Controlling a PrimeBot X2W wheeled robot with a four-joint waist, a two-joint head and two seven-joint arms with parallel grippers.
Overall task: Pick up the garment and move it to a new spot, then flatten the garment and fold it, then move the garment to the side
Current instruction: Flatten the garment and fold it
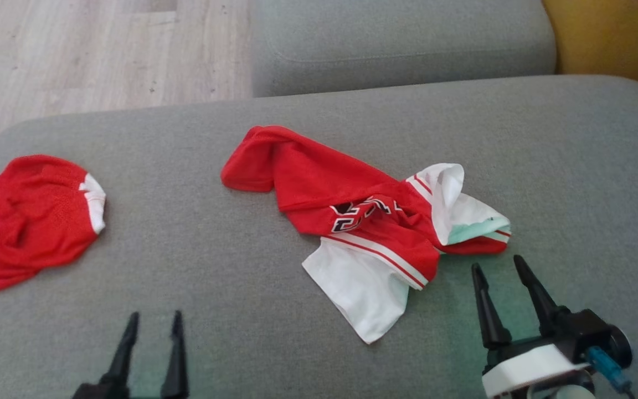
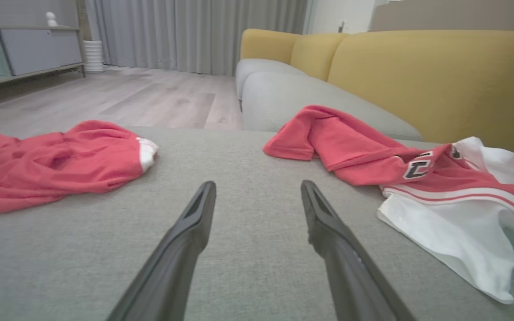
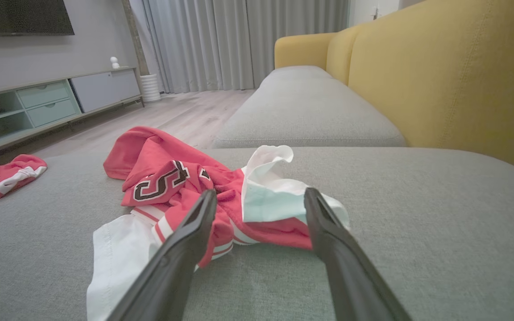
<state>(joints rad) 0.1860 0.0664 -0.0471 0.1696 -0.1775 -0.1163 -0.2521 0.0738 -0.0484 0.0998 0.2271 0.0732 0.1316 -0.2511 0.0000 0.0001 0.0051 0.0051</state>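
Observation:
A crumpled red and white garment [image 1: 363, 221] with black lettering lies in the middle of the grey sofa seat [image 1: 214, 244]. The same garment [image 2: 400, 169] lies ahead and to the right in the left wrist view, and the garment [image 3: 221, 200] sits just beyond the fingertips in the right wrist view. My right gripper [image 1: 496, 266] is open, its tips just short of the garment's near right edge and touching nothing. My left gripper [image 1: 154, 321] stands open over bare cushion at the lower left, well clear of the cloth. In its wrist view the left gripper [image 2: 258, 189] holds nothing.
A second red garment [image 1: 25, 221] with white trim lies bunched at the seat's far left edge. Another grey cushion [image 1: 402, 44] lies beyond, with the yellow backrest [image 3: 453, 76] on the right. Wooden floor [image 1: 92, 50] lies past the seat's far left, and a low cabinet [image 3: 47, 102] stands across the room.

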